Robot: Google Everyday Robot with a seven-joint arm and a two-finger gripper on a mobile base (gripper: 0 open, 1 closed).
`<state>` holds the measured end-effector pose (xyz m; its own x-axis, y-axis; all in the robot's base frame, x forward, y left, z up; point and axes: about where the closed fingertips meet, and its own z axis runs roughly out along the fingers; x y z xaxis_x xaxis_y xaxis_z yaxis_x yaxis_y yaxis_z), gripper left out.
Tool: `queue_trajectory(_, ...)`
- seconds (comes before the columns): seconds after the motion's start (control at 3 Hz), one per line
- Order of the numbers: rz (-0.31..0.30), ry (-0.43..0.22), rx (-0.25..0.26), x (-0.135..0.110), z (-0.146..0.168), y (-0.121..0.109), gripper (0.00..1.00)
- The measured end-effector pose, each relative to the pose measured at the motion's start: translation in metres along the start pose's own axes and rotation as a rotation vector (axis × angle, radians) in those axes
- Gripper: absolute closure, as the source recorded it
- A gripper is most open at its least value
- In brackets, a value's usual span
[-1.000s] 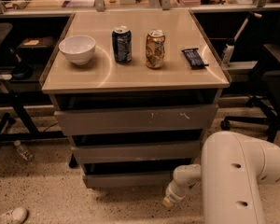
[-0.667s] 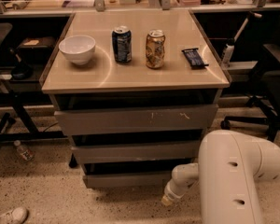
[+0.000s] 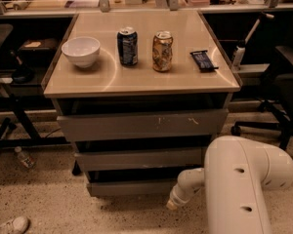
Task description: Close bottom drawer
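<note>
Gripper (image 3: 175, 202) sits low at the bottom drawer (image 3: 132, 187) front's right end, probably lined up to shove it in. Can't tell if it's spread.

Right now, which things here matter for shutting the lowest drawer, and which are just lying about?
For the job: bottom drawer; gripper, low beside that drawer's front.
Just lying about: white bowl, blue can, gold can, dark snack bar on the cabinet top; bottle and shoe on the floor.
</note>
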<state>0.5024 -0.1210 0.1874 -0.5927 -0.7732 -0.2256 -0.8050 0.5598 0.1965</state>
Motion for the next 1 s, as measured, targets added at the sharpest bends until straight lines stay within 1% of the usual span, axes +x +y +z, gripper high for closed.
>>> queue_trajectory(0.33,-0.01,-0.005,0.016,-0.009,0.003,-0.008,1.0)
queue_trajectory(0.67,-0.029,-0.012,0.044,-0.021,0.003,-0.019,1.0)
queue_trajectory(1.0,-0.061,-0.022,0.084,-0.036,-0.003,-0.029,1.0)
